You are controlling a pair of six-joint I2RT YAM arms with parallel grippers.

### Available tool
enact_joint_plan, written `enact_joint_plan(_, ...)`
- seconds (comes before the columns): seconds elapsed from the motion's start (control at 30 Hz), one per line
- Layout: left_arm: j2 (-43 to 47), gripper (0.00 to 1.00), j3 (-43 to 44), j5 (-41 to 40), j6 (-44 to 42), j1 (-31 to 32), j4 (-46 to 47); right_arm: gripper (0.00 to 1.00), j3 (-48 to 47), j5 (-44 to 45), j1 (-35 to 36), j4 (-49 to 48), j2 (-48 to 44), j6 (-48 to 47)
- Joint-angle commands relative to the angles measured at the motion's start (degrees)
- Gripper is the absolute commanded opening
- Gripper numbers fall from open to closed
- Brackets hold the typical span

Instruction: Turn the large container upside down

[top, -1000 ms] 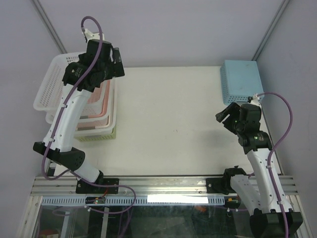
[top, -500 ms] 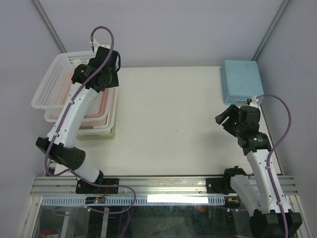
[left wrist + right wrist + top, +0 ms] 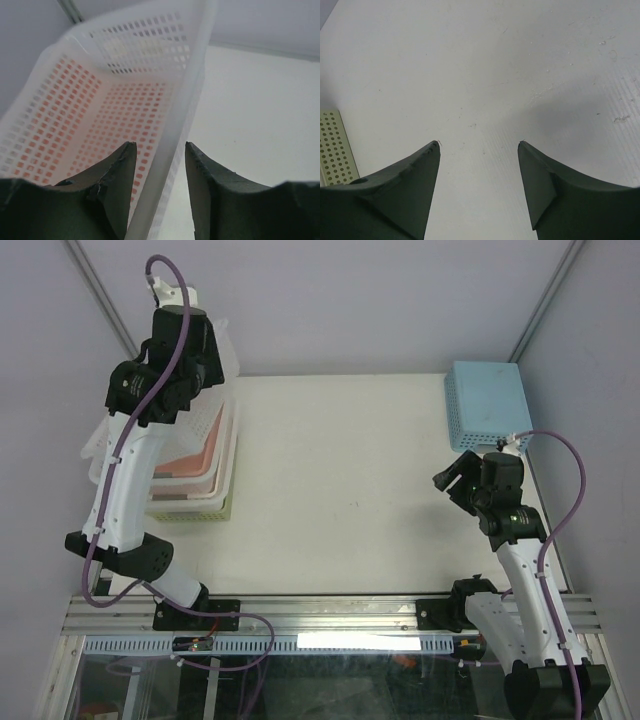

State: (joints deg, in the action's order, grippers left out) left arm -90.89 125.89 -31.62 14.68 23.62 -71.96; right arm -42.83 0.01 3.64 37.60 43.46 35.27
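Note:
The large container [image 3: 125, 75] is a white perforated basket with a flared rim. It is raised off the stack at the table's left and tipped steeply, its right long side [image 3: 222, 360] uppermost. My left gripper [image 3: 160, 145] is closing on that side's rim, one finger inside the basket and one outside. In the top view the left wrist [image 3: 165, 370] covers the grip. My right gripper [image 3: 452, 472] hovers open over bare table at the right, with nothing between its fingers [image 3: 479, 144].
Under the raised container lies a stack of baskets: a pink one [image 3: 185, 465], a white one, and a green one [image 3: 195, 512] at the bottom. A light blue basket [image 3: 487, 400] sits base-up at the back right. A green perforated edge [image 3: 335, 150] shows left of the right gripper.
The left jaws are closing on the container's right rim. The left arm has risen, tipping the container from flat on the stack to steeply tilted. The right arm has not moved.

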Motion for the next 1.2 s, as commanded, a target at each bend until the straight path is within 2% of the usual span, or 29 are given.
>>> enact_joint_plan(0.0, 0.66, 0.00, 8.05, 0.00, -4.38, 1.89, 7.99, 0.67, -0.56, -1.04, 0.25, -1.91, -0.40, 0.92)
enact_joint_plan(0.23, -0.16, 0.00, 11.42, 4.34, -6.89, 7.63, 16.78, 0.67, -2.02, -0.09, 0.26, -0.55, -1.33, 1.38)
enact_joint_plan(0.47, -2.45, 0.00, 11.61, 3.44, -8.69, 10.20, 17.01, 0.67, -1.87, 0.60, 0.30, 0.86, -2.49, 1.47)
enact_joint_plan(0.5, -2.40, 0.04, 11.05, 3.51, -8.78, 10.22, 16.77, 0.67, -1.69, 0.60, 0.25, 0.83, -2.50, 1.47)
enact_joint_plan(0.57, -2.13, 0.34, 9.76, 3.50, -8.70, 10.29, 16.05, 0.67, -1.51, 0.49, 0.23, 0.85, -2.31, 1.47)
enact_joint_plan(0.6, -1.98, 0.57, 8.89, 3.31, -8.70, 10.31, 15.52, 0.67, -1.59, 0.33, 0.31, 0.92, -2.13, 1.47)
enact_joint_plan(0.67, -1.62, 0.84, 7.54, 2.53, -8.61, 10.30, 14.35, 0.67, -1.83, 0.02, 0.30, 0.89, -1.70, 1.32)
enact_joint_plan(0.7, -1.40, 0.94, 6.78, 1.87, -8.32, 10.31, 13.53, 0.67, -2.00, -0.01, 0.27, 0.87, -1.49, 1.26)
enact_joint_plan(0.73, -1.13, 0.98, 5.85, 1.08, -7.93, 10.31, 12.77, 0.67, -2.05, -0.16, 0.27, 0.65, -1.34, 1.17)
enact_joint_plan(1.07, 0.18, 0.98, -1.82, 0.01, 1.38, 9.62, 0.58, 0.67, -4.34, -0.36, 0.28, 1.27, -0.22, -0.11)
enact_joint_plan(1.17, 1.77, 0.87, -4.77, -1.51, 2.71, 9.39, -0.07, 0.67, -4.28, -0.68, 0.33, 1.22, -0.29, 0.10)
